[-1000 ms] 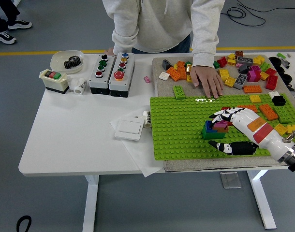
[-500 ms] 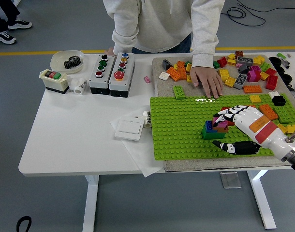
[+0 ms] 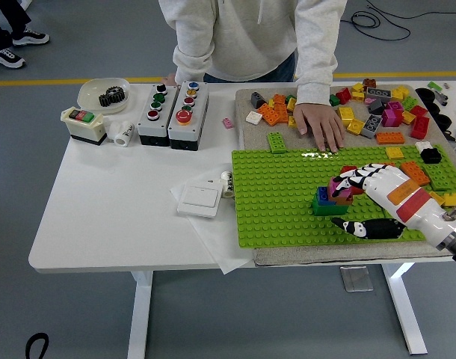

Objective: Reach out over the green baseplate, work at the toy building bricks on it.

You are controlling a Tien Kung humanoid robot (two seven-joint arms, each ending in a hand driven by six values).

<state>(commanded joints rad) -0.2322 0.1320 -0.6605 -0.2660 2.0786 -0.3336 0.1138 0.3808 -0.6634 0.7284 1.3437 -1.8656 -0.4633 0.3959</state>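
Note:
A green baseplate (image 3: 280, 187) lies on the table's right half. Near its middle stands a small stack of bricks (image 3: 329, 200): a green base with blue, magenta and orange pieces on top. My right hand (image 3: 340, 203) reaches in from the right. Its white fingers (image 3: 355, 178) rest against the stack's top pieces, and the black thumb (image 3: 355, 226) lies apart on the plate below the stack. Nothing is clasped between them. A few orange, yellow and green bricks (image 3: 415, 172) sit on the plate behind my wrist.
A person stands at the far side with one hand (image 3: 321, 123) flat on the tan mat (image 3: 247, 131), among several loose bricks (image 3: 377, 108). Button boxes (image 3: 174, 112), a gear dish (image 3: 105, 93) and a white switch (image 3: 198, 200) lie to the left.
My right hand has shifted slightly right, with the fingers still at the stack's top. The person's hand has not moved.

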